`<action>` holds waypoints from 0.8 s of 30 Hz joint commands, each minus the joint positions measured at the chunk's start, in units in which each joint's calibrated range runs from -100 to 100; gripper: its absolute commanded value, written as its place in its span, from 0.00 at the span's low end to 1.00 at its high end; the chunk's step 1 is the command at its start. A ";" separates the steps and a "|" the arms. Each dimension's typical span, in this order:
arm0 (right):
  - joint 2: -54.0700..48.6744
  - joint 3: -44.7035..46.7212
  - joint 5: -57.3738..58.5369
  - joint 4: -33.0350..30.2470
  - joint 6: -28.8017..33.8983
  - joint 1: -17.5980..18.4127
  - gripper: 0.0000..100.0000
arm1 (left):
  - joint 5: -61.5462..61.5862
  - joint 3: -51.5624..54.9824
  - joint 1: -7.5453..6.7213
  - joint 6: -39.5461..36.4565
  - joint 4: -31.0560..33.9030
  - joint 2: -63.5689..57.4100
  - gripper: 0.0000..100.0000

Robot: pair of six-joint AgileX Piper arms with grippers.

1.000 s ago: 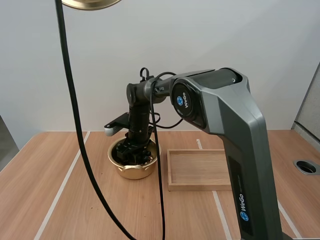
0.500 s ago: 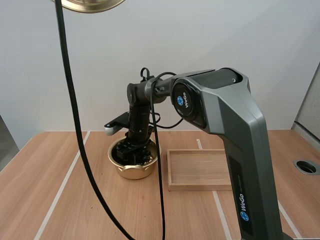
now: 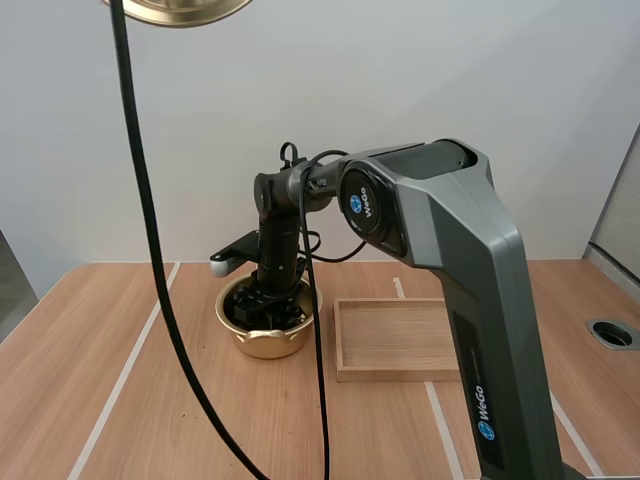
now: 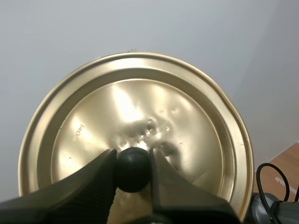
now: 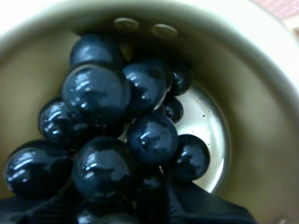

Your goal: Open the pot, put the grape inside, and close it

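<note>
The gold pot (image 3: 262, 338) stands open on the table, left of the tray. My right gripper (image 3: 270, 303) reaches down into it. In the right wrist view the bunch of dark grapes (image 5: 117, 135) hangs inside the pot (image 5: 261, 121), just over its shiny floor, and my right gripper (image 5: 124, 207) is shut on it, with dark fingers either side of the bunch. High above the table's left side hangs the gold lid (image 3: 180, 8). In the left wrist view my left gripper (image 4: 133, 169) is shut on the black knob (image 4: 133, 173) of the lid (image 4: 140, 107).
A shallow wooden tray (image 3: 398, 372) lies right of the pot, with nothing in it. Bare wooden tabletop (image 3: 120, 400) with pale lines spreads to the left and front. A round hole (image 3: 612, 334) sits near the table's right edge.
My right arm has shifted slightly to the left, its gripper staying in the pot. The lid stays held up high.
</note>
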 commanded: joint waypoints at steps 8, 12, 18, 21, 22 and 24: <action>0.09 -0.35 -1.33 -0.45 0.94 -0.06 0.41 | -0.50 -0.44 -0.15 -0.46 -0.08 0.09 0.00; 0.09 -0.35 -2.46 -2.26 2.35 -0.06 1.00 | -0.50 -0.44 -0.15 -0.46 -0.08 0.09 0.00; 0.09 -0.35 -3.15 -3.50 3.51 -0.06 0.97 | -0.50 -0.44 -0.15 -0.53 -0.08 0.09 0.00; 0.09 -0.35 -3.15 -3.50 3.51 -0.06 1.00 | -0.32 -0.44 -0.15 -0.51 -0.08 0.09 0.00; -0.06 -0.35 -3.15 -3.50 3.51 -0.06 1.00 | -0.32 -0.44 -0.15 -0.51 -0.08 0.09 0.00; -0.68 -0.35 -3.15 -3.50 3.51 -0.06 1.00 | -0.32 -0.44 -0.15 -0.51 -0.08 0.09 0.00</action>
